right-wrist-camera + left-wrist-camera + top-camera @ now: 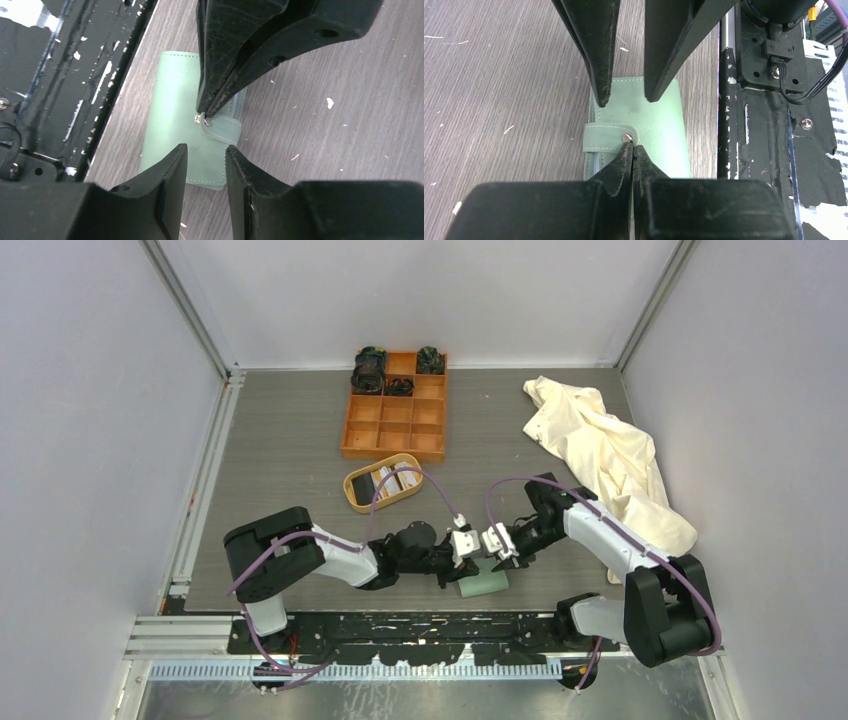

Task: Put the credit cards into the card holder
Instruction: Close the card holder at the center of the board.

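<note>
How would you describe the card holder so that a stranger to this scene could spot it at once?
Look at the grey table, near the middle of its near edge. There lies the folded card holder. It alone is sage green, with a strap tab and metal snap, unlike the orange box and oval tray farther back.

Grey wood-grain bench (280, 450): an orange twelve-compartment box (392, 452) sits at back centre, with dark coiled bits (369, 372) in its rear cells. An oval tan wooden tray (352, 490) sits just in front of the box, angled. A crumpled cream cloth (610, 455) is heaped along the right side, back to near edge, and a scuffed black strip (764, 125) borders the bench's near edge.
</note>
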Controlling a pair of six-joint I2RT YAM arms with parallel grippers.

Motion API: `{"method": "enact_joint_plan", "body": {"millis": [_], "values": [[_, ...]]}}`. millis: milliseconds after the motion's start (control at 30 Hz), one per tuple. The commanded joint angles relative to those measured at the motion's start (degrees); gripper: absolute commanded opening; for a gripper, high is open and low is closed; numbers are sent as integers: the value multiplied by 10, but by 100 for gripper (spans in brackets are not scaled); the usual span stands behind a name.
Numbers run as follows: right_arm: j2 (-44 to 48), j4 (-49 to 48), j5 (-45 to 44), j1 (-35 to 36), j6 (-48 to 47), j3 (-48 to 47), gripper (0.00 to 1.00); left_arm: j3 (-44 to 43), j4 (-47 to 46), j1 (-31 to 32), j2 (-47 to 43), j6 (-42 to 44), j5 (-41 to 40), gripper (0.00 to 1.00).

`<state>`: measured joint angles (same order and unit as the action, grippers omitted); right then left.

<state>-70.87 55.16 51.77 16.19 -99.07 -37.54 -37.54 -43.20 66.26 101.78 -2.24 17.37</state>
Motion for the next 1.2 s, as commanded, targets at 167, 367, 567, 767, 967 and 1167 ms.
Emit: {"method": "enact_joint_plan", "body": {"millis": [167, 367, 567, 767, 967, 1167], "values": [[16, -60, -44, 47, 23, 19, 38, 1, -13, 2, 9, 6, 12, 0], [25, -28, 14, 2, 48, -19, 29, 8, -31, 2, 12, 5, 13, 0], [50, 16, 66, -82, -8, -17, 27, 9, -44, 3, 22, 4, 19, 0], [71, 95, 101, -139, -182, 24, 26, 14, -56, 2, 25, 7, 23, 0], [68, 113, 109, -129, -259, 48, 33, 16, -58, 2, 26, 13, 28, 0], [86, 27, 84, -89, -191, 68, 33, 13, -39, 2, 23, 20, 35, 0]]}}
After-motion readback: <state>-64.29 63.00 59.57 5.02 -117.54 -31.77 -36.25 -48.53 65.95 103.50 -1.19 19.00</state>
